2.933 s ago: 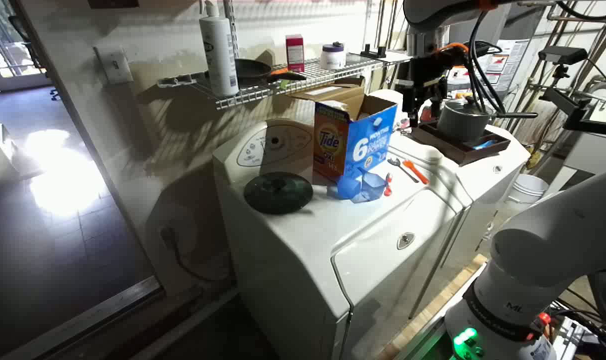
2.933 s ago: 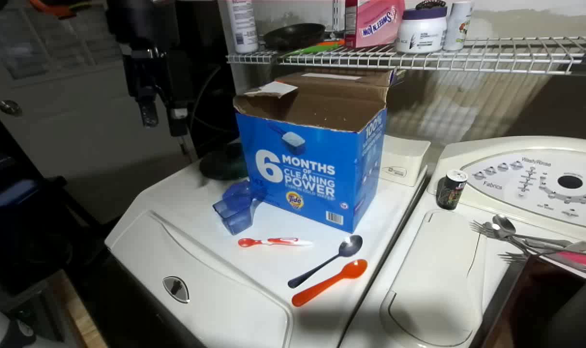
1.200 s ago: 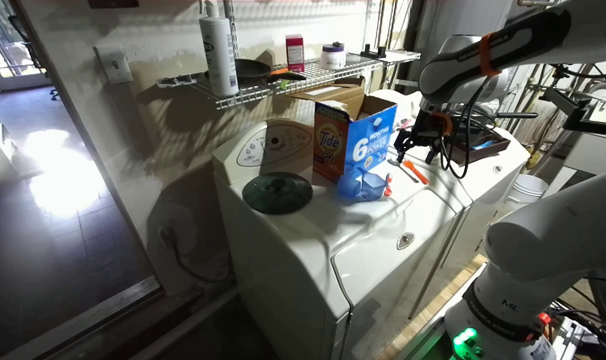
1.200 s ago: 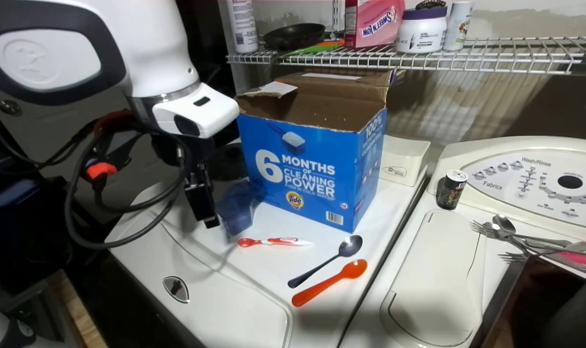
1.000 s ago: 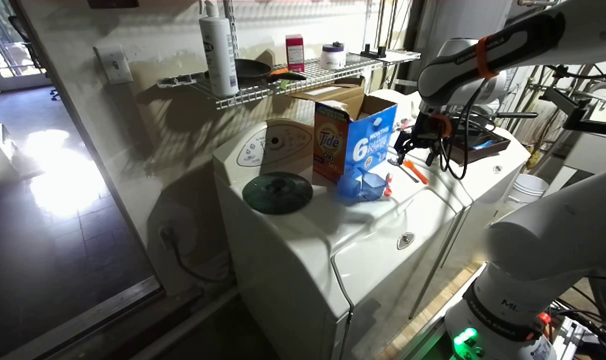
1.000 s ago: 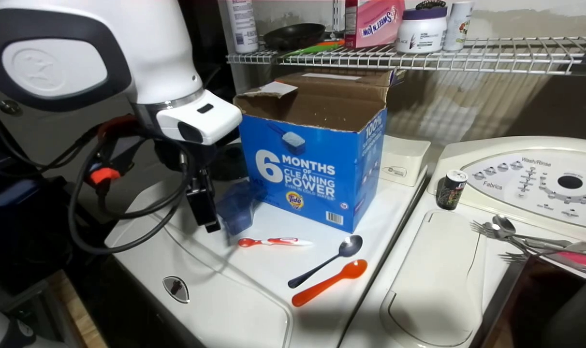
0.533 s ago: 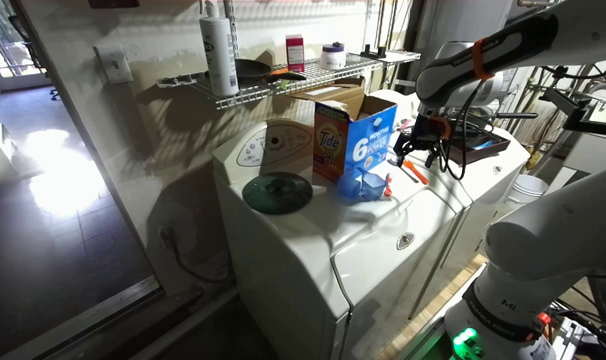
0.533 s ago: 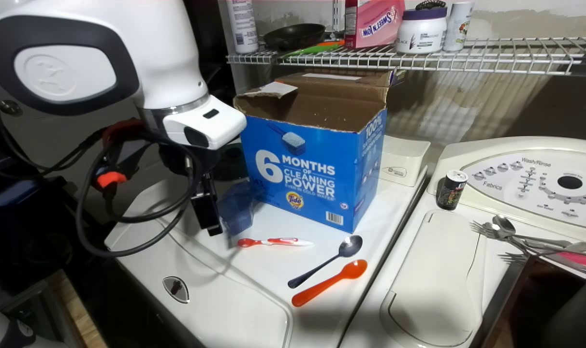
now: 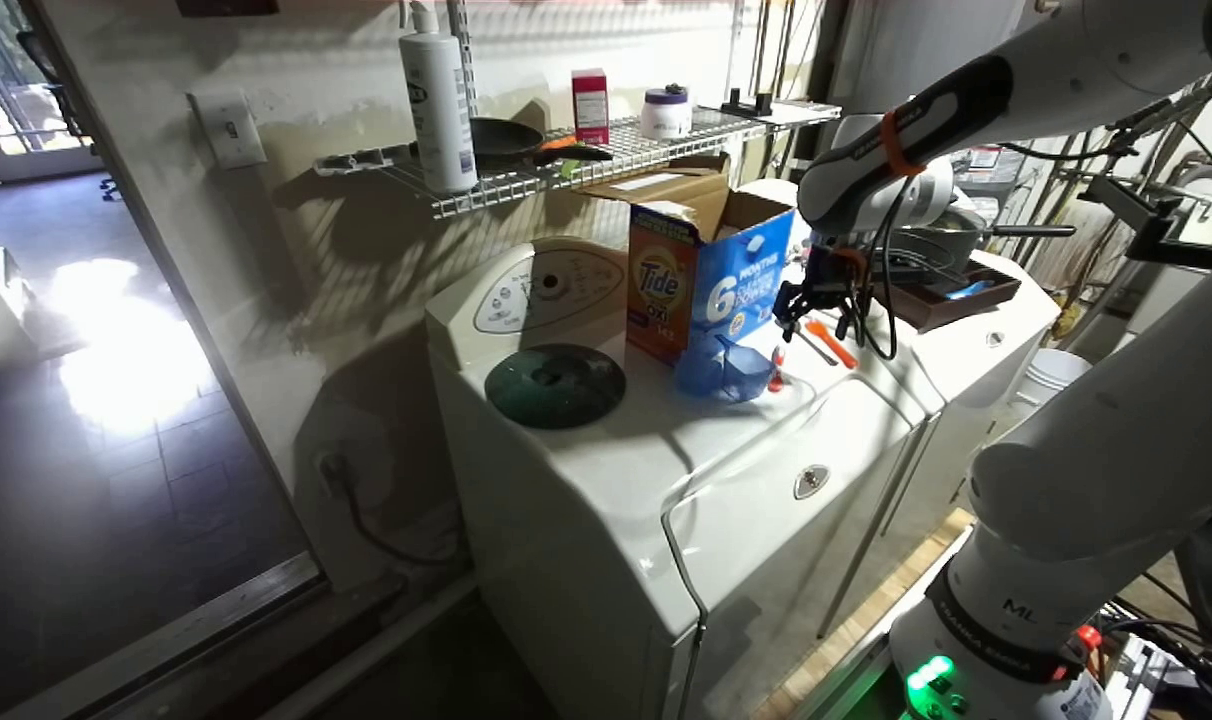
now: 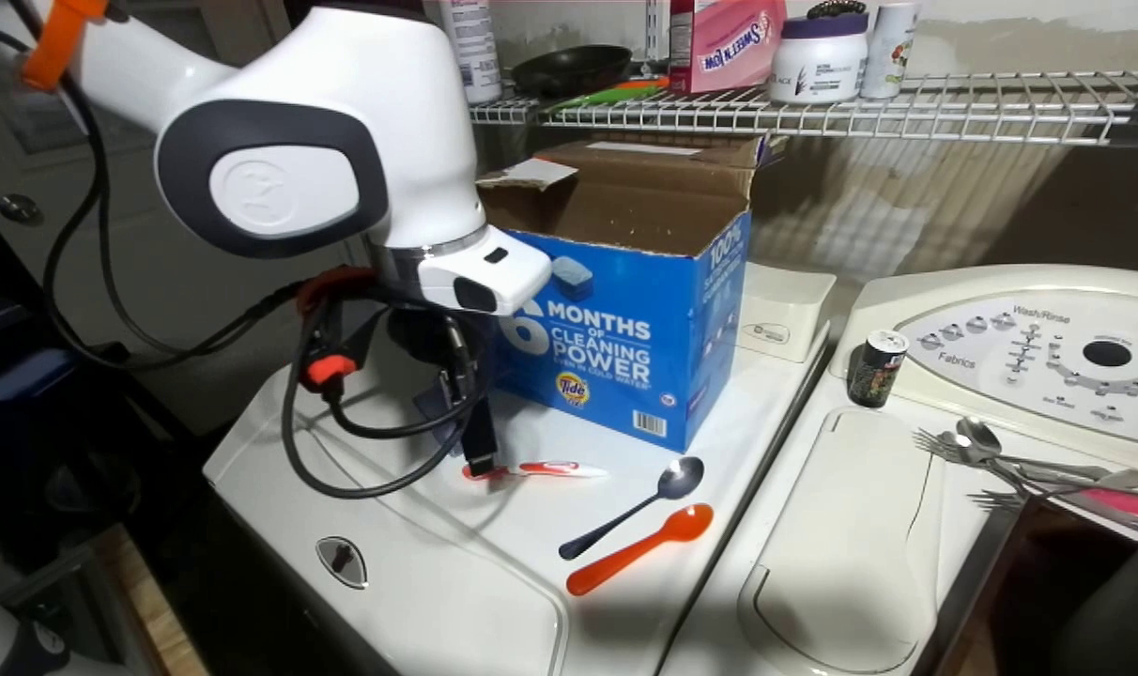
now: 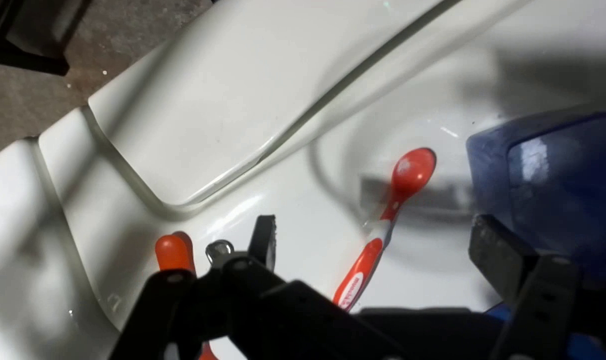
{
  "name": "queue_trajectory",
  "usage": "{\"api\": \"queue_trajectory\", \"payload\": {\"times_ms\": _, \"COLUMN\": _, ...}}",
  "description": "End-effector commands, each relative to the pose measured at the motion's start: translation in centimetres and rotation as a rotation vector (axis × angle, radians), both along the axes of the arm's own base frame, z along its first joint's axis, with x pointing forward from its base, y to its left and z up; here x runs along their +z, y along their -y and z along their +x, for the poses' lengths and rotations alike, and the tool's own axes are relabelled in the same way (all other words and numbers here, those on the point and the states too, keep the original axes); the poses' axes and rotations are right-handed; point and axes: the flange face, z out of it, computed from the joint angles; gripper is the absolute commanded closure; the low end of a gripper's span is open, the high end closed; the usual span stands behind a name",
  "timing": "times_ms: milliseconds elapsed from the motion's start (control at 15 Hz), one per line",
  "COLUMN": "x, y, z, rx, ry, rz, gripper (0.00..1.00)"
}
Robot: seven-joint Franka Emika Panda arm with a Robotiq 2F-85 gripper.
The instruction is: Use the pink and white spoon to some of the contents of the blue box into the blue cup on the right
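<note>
Gripper (image 11: 381,242): wide, empty.
Pink-and-white spoon (image 11: 382,230): pickup step, apparently; next move calls for lowering, then closing across it.

Free room either side of the pink and white spoon (image 11: 381,230); blue cup (image 11: 492,170) near the claw (image 11: 377,237).

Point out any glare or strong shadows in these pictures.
In an exterior view, glare whites out part of the floor; in both exterior views, striped shadows mark the wall below the wire shelf; in the wrist view, the pink-red and white spoon has a highlight on its bowl and a shadow beside its neck.
</note>
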Motion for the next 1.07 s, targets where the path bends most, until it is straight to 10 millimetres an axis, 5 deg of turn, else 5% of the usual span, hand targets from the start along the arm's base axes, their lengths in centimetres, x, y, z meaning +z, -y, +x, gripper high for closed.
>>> {"api": "queue_trajectory", "payload": {"times_ms": 0, "x": -1.0, "y": 1.6, "z": 2.0, "rx": -0.027, "ry": 0.013, "rz": -0.066, "gripper": 0.00}}
{"api": "queue_trajectory", "payload": {"times_ms": 1000, "x": -5.9, "y": 4.1, "z": 4.2, "rx": -0.179, "ry": 0.132, "rz": -0.058, "gripper": 0.00}}
